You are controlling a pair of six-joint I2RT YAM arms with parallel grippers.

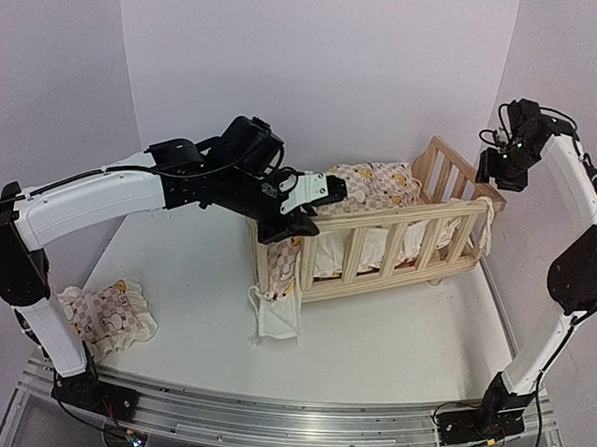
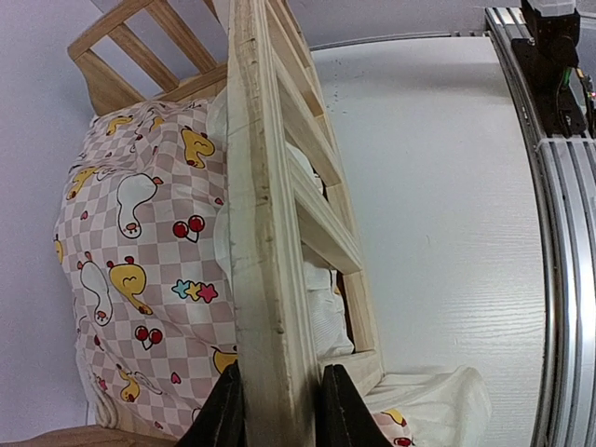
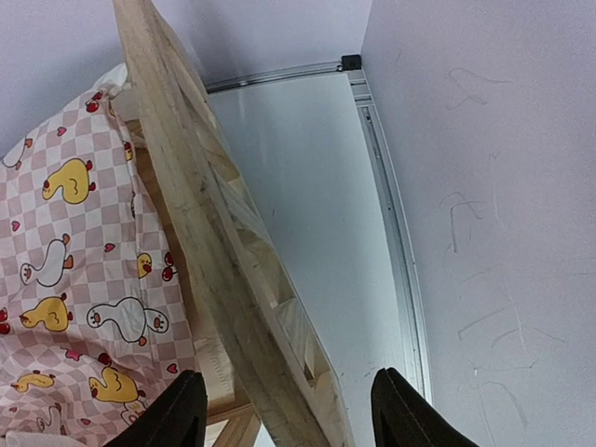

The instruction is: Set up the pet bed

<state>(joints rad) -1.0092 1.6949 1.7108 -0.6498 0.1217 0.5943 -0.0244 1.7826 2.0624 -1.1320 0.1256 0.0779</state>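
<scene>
Pine rail point(image 2: 256, 233) runs straight ahead of left tool point(image 2: 282, 396), clamped on it; right tool point(image 3: 289, 405) straddles another, apart.

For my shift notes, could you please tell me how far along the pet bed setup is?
Done: the cushion lies in the frame, one end spilling over its left corner onto the table. In hand: the left pincer grips the front top rail; the right pincer stands open astride a rail. Left: tucking that overhang in, perhaps adding the small pillow by the left arm's base.
</scene>
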